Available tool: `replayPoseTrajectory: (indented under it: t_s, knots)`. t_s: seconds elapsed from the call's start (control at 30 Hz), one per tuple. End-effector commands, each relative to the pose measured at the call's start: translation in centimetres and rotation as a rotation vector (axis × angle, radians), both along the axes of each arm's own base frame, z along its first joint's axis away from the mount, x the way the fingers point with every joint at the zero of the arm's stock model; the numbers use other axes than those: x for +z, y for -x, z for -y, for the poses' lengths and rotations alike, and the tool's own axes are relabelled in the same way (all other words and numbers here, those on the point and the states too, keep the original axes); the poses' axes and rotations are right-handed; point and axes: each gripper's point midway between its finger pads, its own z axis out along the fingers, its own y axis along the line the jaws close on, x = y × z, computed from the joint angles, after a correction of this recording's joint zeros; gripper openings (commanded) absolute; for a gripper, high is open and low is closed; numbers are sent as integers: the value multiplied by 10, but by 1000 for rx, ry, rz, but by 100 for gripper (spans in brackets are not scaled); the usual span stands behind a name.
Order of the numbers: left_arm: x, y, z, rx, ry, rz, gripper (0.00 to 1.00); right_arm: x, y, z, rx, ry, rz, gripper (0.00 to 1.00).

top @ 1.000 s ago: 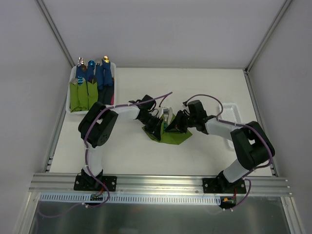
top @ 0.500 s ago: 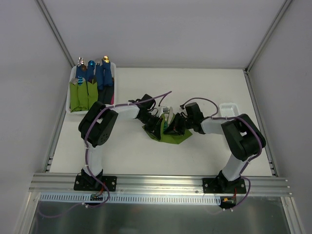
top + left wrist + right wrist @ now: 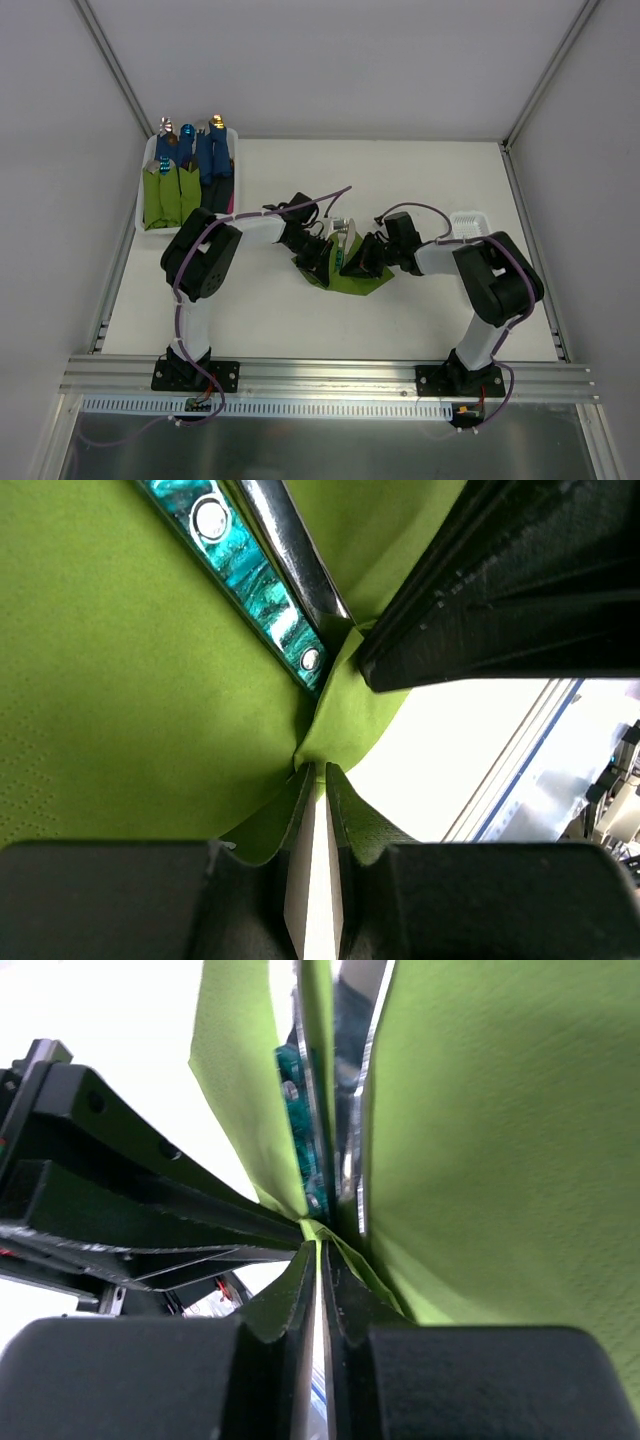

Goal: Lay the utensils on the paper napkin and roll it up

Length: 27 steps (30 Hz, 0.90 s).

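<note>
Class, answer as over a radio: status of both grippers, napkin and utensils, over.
Left gripper shut on the paper napkin. Right gripper shut on it too. Utensils lie on top of the napkin. Nothing else in the way.

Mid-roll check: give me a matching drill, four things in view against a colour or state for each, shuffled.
1. paper napkin
2. utensil handle
3. left gripper
4. white bin

A. teal
B. holds blue and green bundles
C. lime green
D. shut, pinching the napkin

Pairs: 1-C, 2-A, 3-D, 4-B.
</note>
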Motion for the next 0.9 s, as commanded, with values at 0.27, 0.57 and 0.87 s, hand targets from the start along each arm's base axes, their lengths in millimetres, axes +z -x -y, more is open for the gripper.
replayPoseTrajectory:
  t_s: [0.27, 0.57, 0.87]
  knots:
    - [6, -6, -6, 13, -11, 39, 17, -11, -7, 1, -20, 10, -10, 5]
    - [56, -43, -41, 234, -109, 245, 37, -18, -2, 4, -27, 24, -37, 4]
    - [63, -81, -82, 393, -301, 393, 54, -20, 2, 5, -24, 24, -44, 3]
